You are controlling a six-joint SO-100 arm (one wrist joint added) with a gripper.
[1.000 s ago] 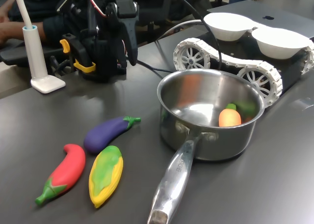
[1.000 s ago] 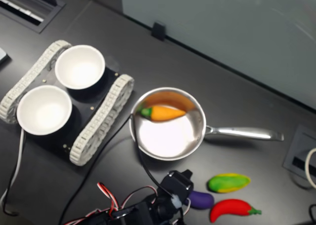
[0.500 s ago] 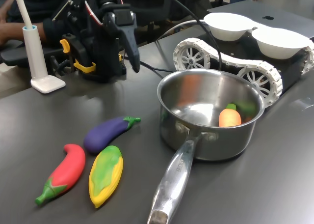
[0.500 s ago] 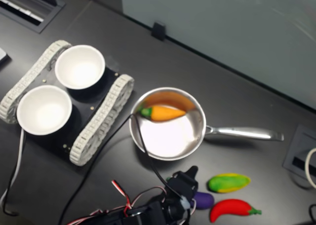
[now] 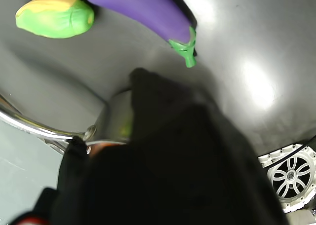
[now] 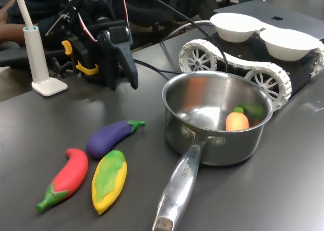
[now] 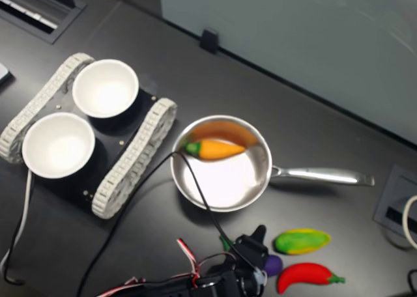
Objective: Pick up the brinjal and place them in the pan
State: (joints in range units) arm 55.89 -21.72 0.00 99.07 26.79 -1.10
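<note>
The purple brinjal (image 6: 111, 136) with its green cap lies flat on the dark table, left of the pan (image 6: 217, 140) in the first exterior view. My black gripper (image 6: 132, 84) hangs above and behind it, apart from it, and is part open. In the second exterior view the gripper (image 7: 260, 230) covers most of the brinjal (image 7: 273, 265). The wrist view shows the brinjal (image 5: 143, 10) beyond the blurred gripper tip (image 5: 140, 74). The steel pan (image 7: 260, 155) holds an orange carrot toy (image 6: 237, 121).
A red chilli toy (image 6: 68, 178) and a yellow-green corn toy (image 6: 109, 180) lie beside the brinjal. The pan's long handle (image 6: 179, 183) points at the table's front. Behind the pan a tracked base (image 6: 253, 69) carries two white bowls (image 6: 235, 26). A white stand (image 6: 40, 64) is at the left.
The arm has swung down and forward from its base toward the toys. In the second exterior view the gripper has shifted right and now covers more of the brinjal.
</note>
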